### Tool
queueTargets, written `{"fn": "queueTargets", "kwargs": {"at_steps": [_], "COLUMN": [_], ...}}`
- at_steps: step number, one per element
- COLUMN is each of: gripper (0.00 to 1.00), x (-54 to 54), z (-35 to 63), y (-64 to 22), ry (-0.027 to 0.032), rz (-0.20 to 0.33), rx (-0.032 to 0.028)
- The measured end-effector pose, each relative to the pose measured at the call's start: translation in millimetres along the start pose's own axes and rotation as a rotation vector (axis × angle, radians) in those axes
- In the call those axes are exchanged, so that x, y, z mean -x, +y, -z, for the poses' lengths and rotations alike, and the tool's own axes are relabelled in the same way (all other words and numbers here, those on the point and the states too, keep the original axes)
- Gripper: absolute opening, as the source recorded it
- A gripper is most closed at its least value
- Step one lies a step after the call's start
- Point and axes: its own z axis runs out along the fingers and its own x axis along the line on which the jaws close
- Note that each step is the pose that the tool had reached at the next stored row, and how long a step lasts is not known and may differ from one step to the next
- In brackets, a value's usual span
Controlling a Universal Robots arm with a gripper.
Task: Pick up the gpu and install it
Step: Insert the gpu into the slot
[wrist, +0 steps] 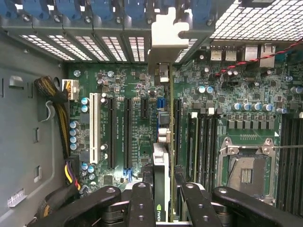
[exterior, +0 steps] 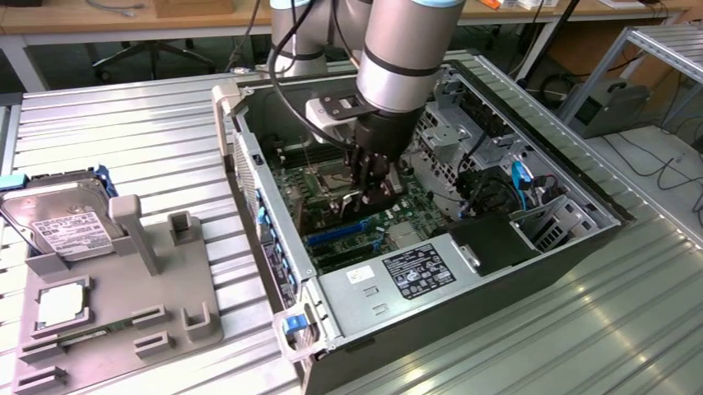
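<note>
One thing clamped, and clamped firmly: the gpu [wrist: 162, 158], a thin flat black expansion card with a silver metal bracket [wrist: 163, 40] at its far end. Gripped edge-on by the black two-fingered gripper [exterior: 370, 196] on the end of the grey cylindrical robot arm [exterior: 401, 58], with the dark fingers [wrist: 142, 198] pressed against both faces of the card in the wrist view. Held upright, long edge down, inside the open grey metal computer case [exterior: 598, 210] in the middle of the exterior view. Hangs directly over the green motherboard [wrist: 137, 94], parallel to the long black expansion slots [wrist: 112, 132] and the one white slot [wrist: 93, 125]. Bracket end up against the perforated rear wall of the case, next to the row of blue slot latches [wrist: 102, 12]. Cannot tell whether seated in a slot or just above one. Elsewhere on the board: a square silver-framed processor socket [wrist: 244, 172]. Toward the lower middle of the exterior view, at the near end of the case: a grey metal power supply box [exterior: 423, 267] with a printed label. At the exterior view's left, on the ribbed metal table [exterior: 132, 123]: a grey plastic holder tray [exterior: 181, 284], with a silver hard drive [exterior: 66, 226] with a white label propped at its upper end and a small square silver CPU chip [exterior: 61, 304] lying flat lower down, both well apart from the gripper.
</note>
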Motion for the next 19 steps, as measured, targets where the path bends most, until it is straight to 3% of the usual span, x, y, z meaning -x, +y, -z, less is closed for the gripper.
{"fn": "queueTargets", "kwargs": {"at_steps": [19], "gripper": [0.27], "x": [0.1], "z": [-9.3], "y": [9.8], "ry": [0.0001], "rz": [0.000], "rx": [-0.0003]}}
